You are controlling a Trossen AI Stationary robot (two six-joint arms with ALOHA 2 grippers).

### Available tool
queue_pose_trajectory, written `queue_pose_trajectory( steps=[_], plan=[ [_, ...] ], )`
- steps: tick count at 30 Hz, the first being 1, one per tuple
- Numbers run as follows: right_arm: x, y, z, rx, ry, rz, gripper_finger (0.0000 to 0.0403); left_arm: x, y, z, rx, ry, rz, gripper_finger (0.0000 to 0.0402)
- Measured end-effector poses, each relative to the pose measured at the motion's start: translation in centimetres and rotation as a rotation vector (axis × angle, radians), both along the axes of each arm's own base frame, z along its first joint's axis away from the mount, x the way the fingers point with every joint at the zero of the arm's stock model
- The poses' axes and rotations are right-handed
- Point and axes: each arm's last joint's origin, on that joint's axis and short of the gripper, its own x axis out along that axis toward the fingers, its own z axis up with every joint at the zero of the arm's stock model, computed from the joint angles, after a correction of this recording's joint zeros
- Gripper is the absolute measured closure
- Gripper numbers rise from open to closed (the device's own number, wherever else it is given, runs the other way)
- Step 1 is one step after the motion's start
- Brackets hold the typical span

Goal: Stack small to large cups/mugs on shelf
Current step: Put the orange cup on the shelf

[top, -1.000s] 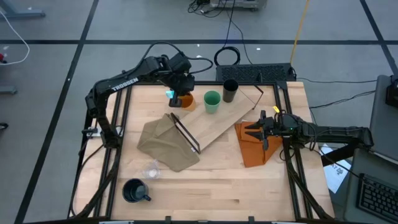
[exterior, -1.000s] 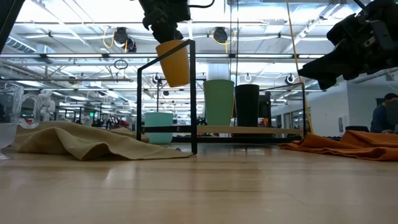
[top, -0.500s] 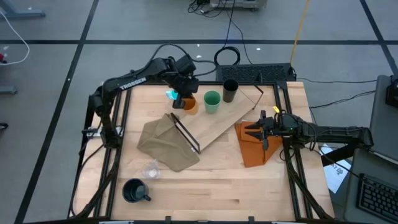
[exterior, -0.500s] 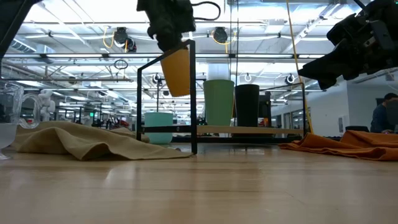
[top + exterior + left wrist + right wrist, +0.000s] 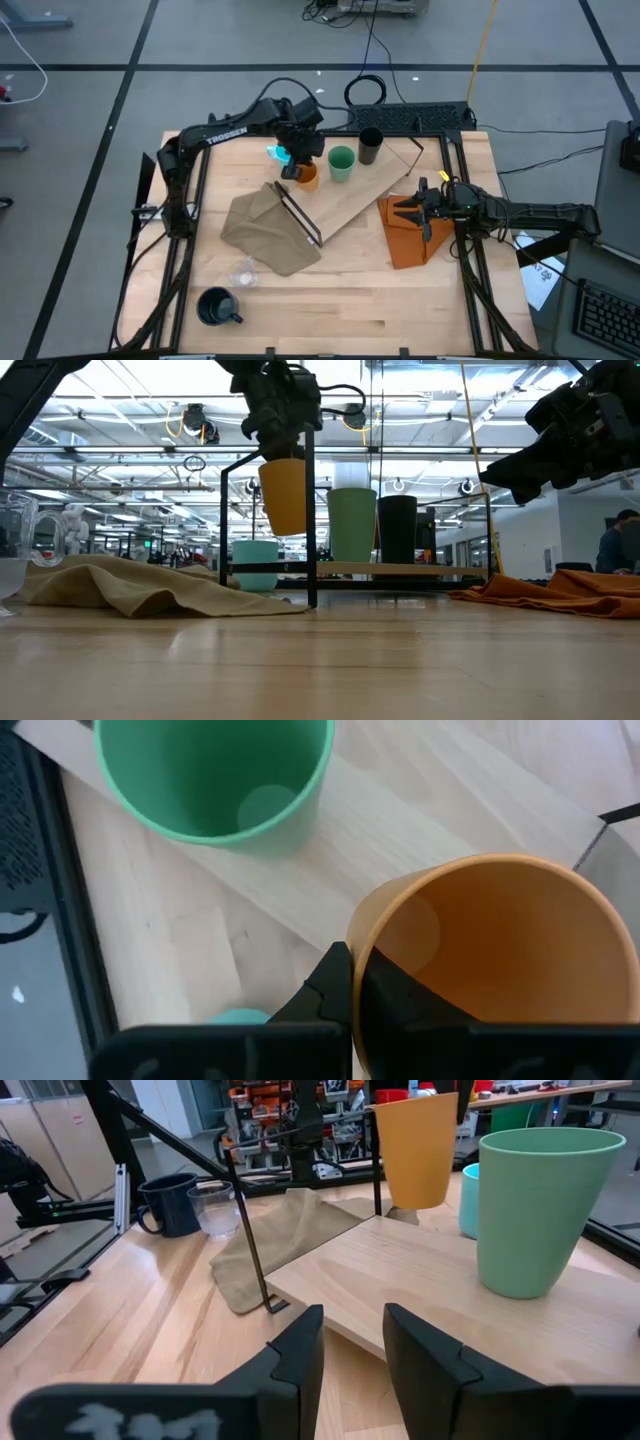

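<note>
My left gripper is shut on the orange cup, which hangs above the left end of the shelf, a pale board with a thin black frame. On the board stand the green cup and the black tumbler, each on its base. The cyan mug sits behind the board's left end. A tiny clear cup and a dark mug stand on the table near its front left. My right gripper waits open at the right, over an orange cloth. My left gripper pinches the orange cup's rim, one finger outside the wall and the other inside. The fingers come from above, slanting down. The cup hangs below them nearly upright, mouth up, its base clear of the board.
An olive-tan cloth lies crumpled left of the board, under the frame end. The orange cloth lies at the board's right. Bare wooden table stretches along the near edge. A black mesh-like panel sits beyond the far edge.
My left gripper has gone down and toward the green cup, carrying the orange cup. The cup hung tilted before and is now lower and closer to upright, clear of the board throughout.
</note>
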Motion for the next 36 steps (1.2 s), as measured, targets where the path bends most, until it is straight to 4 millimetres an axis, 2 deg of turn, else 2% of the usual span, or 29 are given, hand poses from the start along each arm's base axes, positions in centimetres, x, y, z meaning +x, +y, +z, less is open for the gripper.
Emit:
queue_pose_trajectory(
  steps=[12, 23, 31, 36],
  plan=[
    [0.0, 0.0, 0.0, -0.001, 0.001, 0.000, 0.0307, 0.4, 0.1, -0.8, -0.042, 0.005, -0.011, 0.0399],
    [0.0, 0.0, -0.1, 0.002, 0.013, 0.000, 0.0307, 1.1, 0.7, -2.6, -0.068, 0.044, -0.007, 0.0399],
    [0.0, 0.0, -0.3, 0.004, 0.024, 0.000, 0.0307, 1.2, 0.8, -2.9, -0.079, 0.046, -0.011, 0.0399],
    [-0.1, 0.0, -1.1, 0.006, 0.029, 0.000, 0.0307, 1.2, 0.8, -2.8, -0.079, 0.045, -0.007, 0.0399]
  ],
)
